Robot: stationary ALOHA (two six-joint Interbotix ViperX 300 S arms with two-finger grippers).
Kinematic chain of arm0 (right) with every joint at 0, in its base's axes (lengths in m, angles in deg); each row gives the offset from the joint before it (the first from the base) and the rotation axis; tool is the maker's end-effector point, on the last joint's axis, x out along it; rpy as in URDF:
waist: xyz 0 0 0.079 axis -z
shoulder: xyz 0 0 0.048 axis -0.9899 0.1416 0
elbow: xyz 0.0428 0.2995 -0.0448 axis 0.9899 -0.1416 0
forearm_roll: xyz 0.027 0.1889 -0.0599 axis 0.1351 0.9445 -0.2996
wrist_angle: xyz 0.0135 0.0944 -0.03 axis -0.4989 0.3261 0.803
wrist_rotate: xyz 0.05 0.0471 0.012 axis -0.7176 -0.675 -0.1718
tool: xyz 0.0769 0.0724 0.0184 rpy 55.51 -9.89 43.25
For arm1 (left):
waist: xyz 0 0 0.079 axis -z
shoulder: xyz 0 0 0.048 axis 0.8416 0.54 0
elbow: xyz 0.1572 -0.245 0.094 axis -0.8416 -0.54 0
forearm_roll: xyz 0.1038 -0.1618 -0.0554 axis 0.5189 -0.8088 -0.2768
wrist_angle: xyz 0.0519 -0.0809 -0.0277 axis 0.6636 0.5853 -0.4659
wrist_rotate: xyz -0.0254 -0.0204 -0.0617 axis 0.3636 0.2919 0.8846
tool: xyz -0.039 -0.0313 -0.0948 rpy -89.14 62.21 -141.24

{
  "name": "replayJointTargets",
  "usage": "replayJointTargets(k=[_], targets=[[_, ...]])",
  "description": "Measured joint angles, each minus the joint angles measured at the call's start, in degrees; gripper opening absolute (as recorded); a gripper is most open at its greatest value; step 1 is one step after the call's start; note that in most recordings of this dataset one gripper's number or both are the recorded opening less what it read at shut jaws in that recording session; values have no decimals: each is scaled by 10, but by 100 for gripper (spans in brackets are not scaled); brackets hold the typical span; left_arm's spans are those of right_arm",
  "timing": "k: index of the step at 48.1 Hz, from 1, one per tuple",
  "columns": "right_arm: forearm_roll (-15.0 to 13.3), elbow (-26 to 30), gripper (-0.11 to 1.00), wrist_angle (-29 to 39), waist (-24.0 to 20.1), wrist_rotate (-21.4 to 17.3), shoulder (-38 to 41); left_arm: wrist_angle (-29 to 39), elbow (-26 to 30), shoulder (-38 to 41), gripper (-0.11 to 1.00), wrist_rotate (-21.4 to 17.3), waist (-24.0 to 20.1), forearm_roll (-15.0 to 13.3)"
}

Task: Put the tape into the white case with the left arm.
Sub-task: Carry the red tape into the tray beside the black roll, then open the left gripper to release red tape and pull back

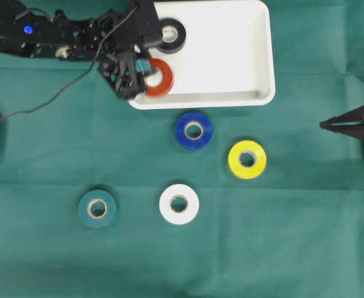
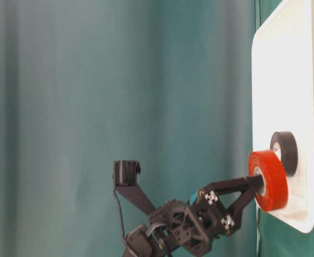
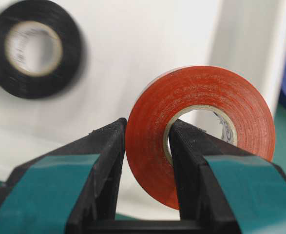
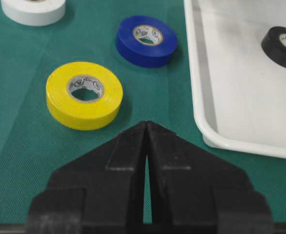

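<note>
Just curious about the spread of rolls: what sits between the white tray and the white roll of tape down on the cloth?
The blue tape roll lies between the white plastic tray and the white tape roll, as the overhead view shows.

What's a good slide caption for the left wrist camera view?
Left gripper pinches a red tape roll by its wall above the white case, black tape roll behind.

The case [image 1: 231, 62] sat at the far centre of the cloth [image 1: 57, 261]. 1 roll [image 1: 171, 35] lay in its far-left corner. A 2nd roll [image 1: 159, 77] hung over its near-left rim, pinched by the left gripper [image 1: 146, 69]. 4 rolls lay on the cloth nearer than the case. The right gripper [image 1: 323, 125] sat at far right.
</note>
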State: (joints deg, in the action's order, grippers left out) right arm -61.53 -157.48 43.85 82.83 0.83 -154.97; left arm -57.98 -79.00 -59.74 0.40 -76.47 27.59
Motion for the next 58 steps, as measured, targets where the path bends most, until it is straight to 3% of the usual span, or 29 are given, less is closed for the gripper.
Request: replayJointTargets(k=[12,41,52,54,58], targets=[[0,0,-9,1,-1,0,-1,-4,25,33,25,-39,-16,0],[0,0,-9,0,0,0,0,3,36,55,27,-43,-20,0],[0,0,-9,0,0,0,0,3,36,54,90,-43,-20,0],[0,0,-9,0,0,0,0,3,37,55,95,-43,-20,0],[0,0,-9,0,0,0,-1,3,37,55,94,-43,-20,0]])
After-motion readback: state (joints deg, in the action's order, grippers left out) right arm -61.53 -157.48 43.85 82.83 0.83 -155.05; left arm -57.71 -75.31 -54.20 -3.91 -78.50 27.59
